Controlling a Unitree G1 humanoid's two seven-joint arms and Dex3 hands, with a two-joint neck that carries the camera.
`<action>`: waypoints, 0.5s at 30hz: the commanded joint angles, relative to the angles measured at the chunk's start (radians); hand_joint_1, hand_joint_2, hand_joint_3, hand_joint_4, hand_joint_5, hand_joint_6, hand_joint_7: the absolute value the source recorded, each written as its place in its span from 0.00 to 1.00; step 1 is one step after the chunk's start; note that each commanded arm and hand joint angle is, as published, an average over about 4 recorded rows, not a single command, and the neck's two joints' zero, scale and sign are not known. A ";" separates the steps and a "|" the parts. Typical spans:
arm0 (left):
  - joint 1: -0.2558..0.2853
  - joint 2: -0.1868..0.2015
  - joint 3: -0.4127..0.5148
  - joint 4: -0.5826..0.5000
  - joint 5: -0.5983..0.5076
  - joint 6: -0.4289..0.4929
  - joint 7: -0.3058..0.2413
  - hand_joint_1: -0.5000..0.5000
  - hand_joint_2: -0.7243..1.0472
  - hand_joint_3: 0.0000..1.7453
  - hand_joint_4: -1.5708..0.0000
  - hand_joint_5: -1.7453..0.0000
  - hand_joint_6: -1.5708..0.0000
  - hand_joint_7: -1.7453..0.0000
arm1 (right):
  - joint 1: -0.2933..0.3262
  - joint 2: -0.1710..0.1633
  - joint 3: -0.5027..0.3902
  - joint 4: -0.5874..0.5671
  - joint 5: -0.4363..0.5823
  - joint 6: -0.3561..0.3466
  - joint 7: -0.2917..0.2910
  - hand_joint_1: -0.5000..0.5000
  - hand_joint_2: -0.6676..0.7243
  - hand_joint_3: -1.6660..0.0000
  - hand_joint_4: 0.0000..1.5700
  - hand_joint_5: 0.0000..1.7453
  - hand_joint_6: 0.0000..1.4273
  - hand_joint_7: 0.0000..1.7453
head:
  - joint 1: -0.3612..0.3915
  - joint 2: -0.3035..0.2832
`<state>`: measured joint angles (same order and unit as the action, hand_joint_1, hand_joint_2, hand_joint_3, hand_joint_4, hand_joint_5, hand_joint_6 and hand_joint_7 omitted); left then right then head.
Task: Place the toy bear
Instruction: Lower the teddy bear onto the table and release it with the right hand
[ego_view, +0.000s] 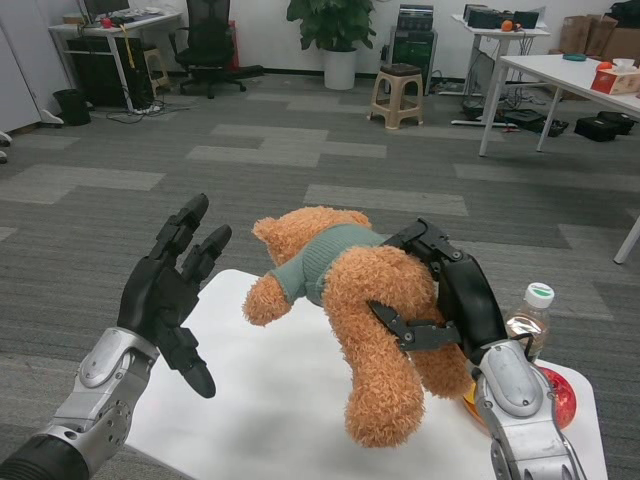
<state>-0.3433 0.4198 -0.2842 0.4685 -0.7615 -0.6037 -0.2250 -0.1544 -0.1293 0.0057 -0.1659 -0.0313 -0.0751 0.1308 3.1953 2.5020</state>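
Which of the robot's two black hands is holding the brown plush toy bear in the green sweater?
The right hand grips the brown plush toy bear in the green sweater above the white table; the left hand is spread open, holding nothing.

White table (290, 400) as landmark: clear bottle (529, 322) with white-green cap stands at its right edge, red round thing (558, 398) just beside the bottle (partly hidden, cannot tell what). Far beyond the table: beige stool (395, 95), potted plant (336, 35), black office chair (210, 45). Beyond-right: white desk (560, 75) carrying a red tissue box (614, 78).
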 joint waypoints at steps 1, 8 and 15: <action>-0.002 0.007 0.008 0.002 -0.004 -0.002 0.001 0.02 0.05 0.05 1.00 0.79 1.00 0.92 | -0.005 0.004 -0.006 -0.017 0.016 -0.020 -0.008 0.17 0.05 0.37 0.22 0.94 0.84 0.80 | -0.001 -0.002; -0.002 0.006 0.008 0.003 -0.004 -0.002 0.001 0.02 0.05 0.05 1.00 0.79 1.00 0.92 | -0.007 0.000 0.014 -0.011 0.011 -0.020 -0.007 0.16 0.05 0.35 0.15 0.94 0.84 0.80 | 0.000 -0.001; -0.003 0.002 0.007 0.005 -0.004 -0.002 0.001 0.02 0.05 0.05 1.00 0.82 1.00 0.92 | -0.024 -0.006 0.068 0.072 -0.003 -0.048 0.004 0.14 0.05 0.38 0.09 0.94 0.82 0.84 | -0.004 0.002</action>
<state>-0.3434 0.4192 -0.2842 0.4692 -0.7615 -0.6037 -0.2250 -0.1587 -0.1333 0.0652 -0.1217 -0.0360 -0.0895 0.1332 3.1914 2.5037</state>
